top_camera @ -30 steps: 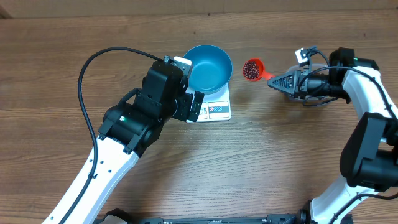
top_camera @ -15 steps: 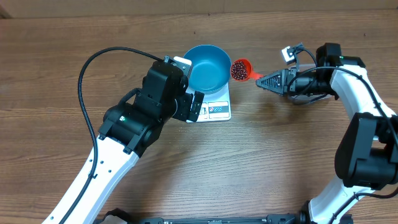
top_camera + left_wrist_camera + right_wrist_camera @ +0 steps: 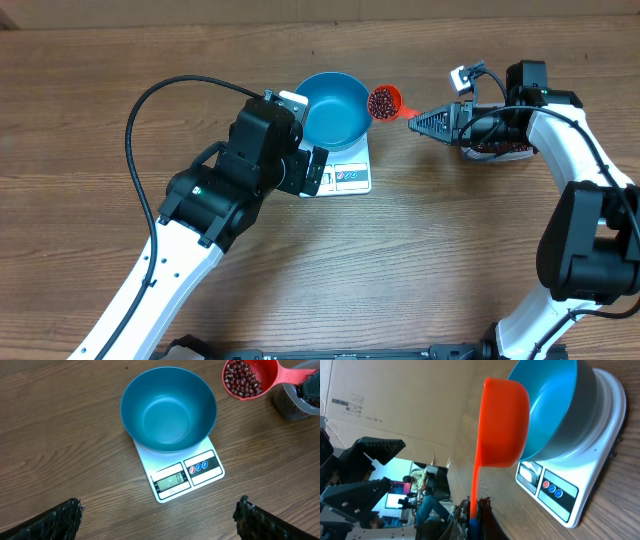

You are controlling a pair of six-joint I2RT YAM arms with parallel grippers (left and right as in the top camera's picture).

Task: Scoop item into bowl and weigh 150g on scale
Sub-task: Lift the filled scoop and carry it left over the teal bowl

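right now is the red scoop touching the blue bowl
Apart. The left wrist view shows a strip of table between the scoop and the rim of the bowl.

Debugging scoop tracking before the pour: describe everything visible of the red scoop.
The scoop is orange-red plastic: a round cup on a straight, thin handle. The cup is held roughly level, open side up, full of dark red-brown beans. The fingers of the right gripper are shut on the handle's far end. The cup hangs right beside the rim of the blue bowl; they do not touch.
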